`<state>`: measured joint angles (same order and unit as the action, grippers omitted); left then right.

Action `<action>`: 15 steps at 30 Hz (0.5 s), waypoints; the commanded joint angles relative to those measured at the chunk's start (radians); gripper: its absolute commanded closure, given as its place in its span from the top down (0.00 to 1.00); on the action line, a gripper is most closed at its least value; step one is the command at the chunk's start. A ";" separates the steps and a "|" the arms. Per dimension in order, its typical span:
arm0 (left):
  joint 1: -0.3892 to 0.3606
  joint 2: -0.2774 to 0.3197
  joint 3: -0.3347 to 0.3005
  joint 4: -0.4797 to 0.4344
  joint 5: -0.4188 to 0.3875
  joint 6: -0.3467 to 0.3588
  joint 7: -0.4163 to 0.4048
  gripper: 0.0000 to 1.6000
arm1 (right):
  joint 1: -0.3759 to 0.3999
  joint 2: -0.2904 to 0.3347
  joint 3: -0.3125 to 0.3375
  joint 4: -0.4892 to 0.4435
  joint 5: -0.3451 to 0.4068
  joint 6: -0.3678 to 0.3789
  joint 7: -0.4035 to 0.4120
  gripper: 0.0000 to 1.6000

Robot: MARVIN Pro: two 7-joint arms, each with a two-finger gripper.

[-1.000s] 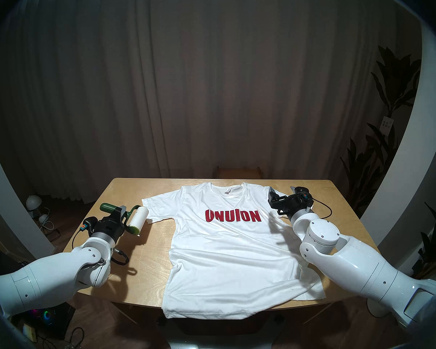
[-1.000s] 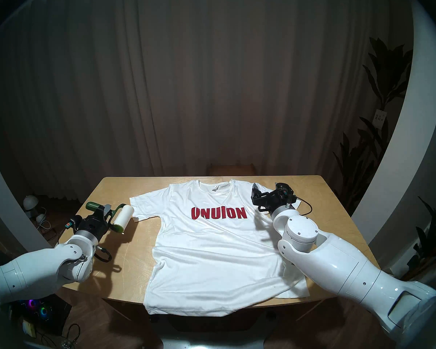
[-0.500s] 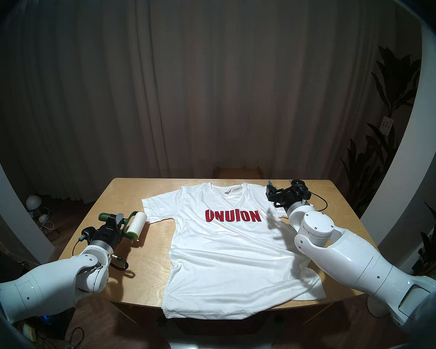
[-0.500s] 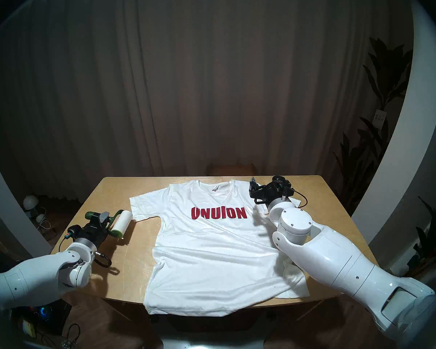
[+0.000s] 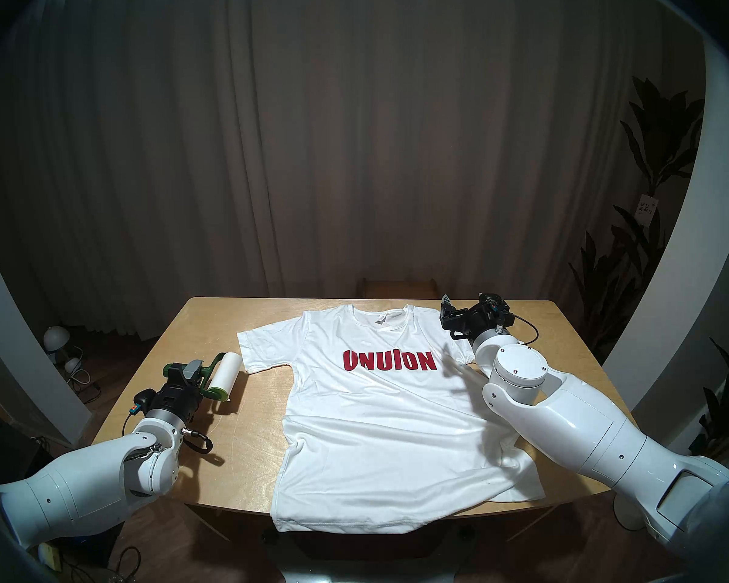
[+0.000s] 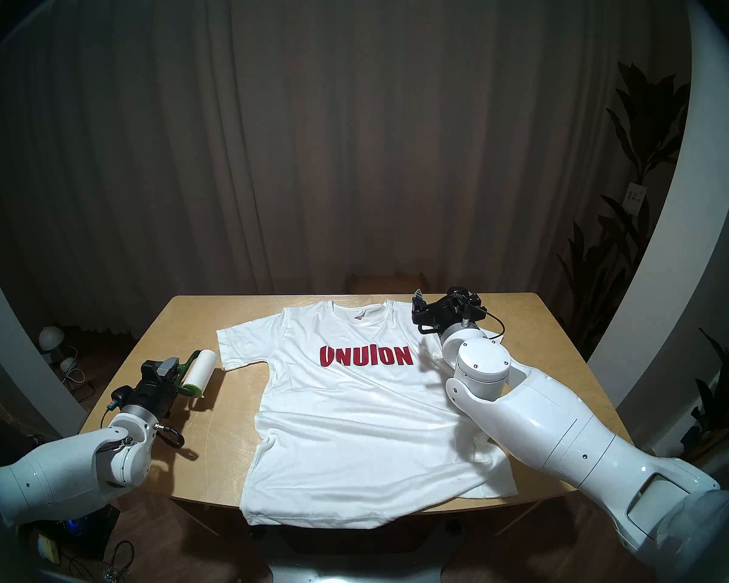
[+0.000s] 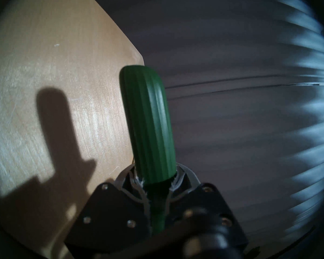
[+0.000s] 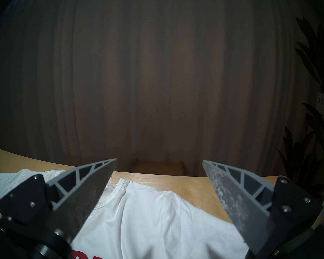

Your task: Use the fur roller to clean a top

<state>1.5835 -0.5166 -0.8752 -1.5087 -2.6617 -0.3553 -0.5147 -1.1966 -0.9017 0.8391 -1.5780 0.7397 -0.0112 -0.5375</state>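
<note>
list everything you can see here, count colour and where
T-shirt: 1, white with red lettering, flat on the table centre, hem over the near edge
lint roller: 1, green handle, white roll, above the table's left side
table: 1, light wood
curtain: 1, grey-brown, behind
plants: dark, right
lamp: 1, white, floor left
left gripper: shut on the roller's handle
right gripper: open, over the shirt's shoulder

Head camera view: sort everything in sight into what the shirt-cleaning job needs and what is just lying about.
Belongs to the job:
- fur roller, held by the left gripper
- white T-shirt, spread on the table
- right gripper, open above the shirt's shoulder

Just lying about:
- plant
- lamp on the floor
- wooden stool behind the table
</note>
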 commanded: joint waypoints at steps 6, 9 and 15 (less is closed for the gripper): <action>0.060 0.013 -0.132 0.007 -0.180 0.193 -0.188 0.00 | 0.063 -0.051 -0.029 0.054 -0.069 0.020 -0.033 1.00; 0.096 0.030 -0.166 -0.014 -0.218 0.252 -0.235 0.00 | 0.077 -0.068 -0.042 0.070 -0.092 0.024 -0.051 1.00; 0.195 0.069 -0.221 -0.039 -0.218 0.357 -0.227 0.00 | 0.095 -0.101 -0.069 0.118 -0.148 0.014 -0.102 1.00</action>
<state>1.6815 -0.5056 -1.0213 -1.5100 -2.8718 -0.1032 -0.7186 -1.1496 -0.9541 0.7806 -1.4815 0.6541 0.0210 -0.5919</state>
